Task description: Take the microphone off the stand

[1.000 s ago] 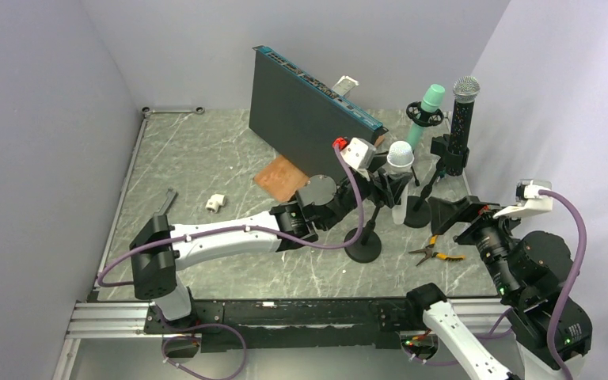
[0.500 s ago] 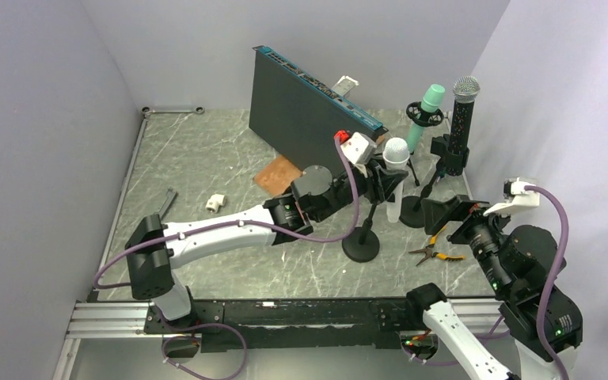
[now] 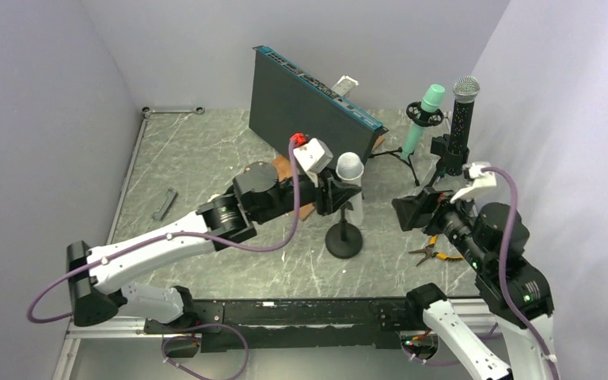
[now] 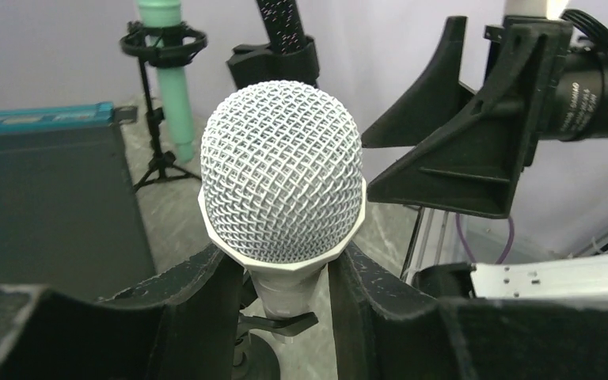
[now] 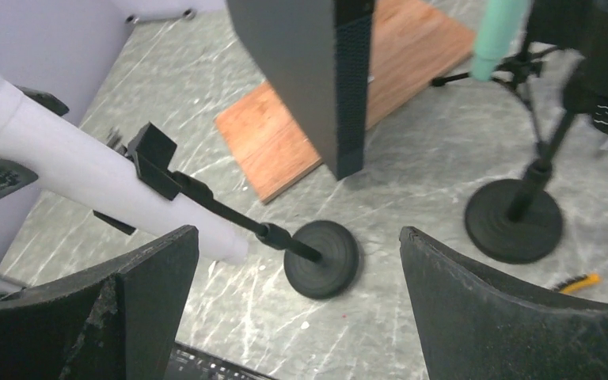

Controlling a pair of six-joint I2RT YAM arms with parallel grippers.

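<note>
My left claw (image 4: 281, 267) pinching the white microphone (image 4: 281, 170), mesh head silver, sitting clipped in its stand (image 3: 343, 240), my right claw (image 5: 297, 237) gaping wide

Grey-green marbled table (image 3: 206, 150), pale lavender walls (image 3: 39, 95) closing left, back and right, aluminium rail (image 3: 115, 326) along near edge, even diffuse light.

Black panel (image 3: 305, 119) on edge, wooden board (image 5: 281, 146) beside it, teal microphone (image 3: 426, 107), pliers (image 3: 432, 252)
</note>
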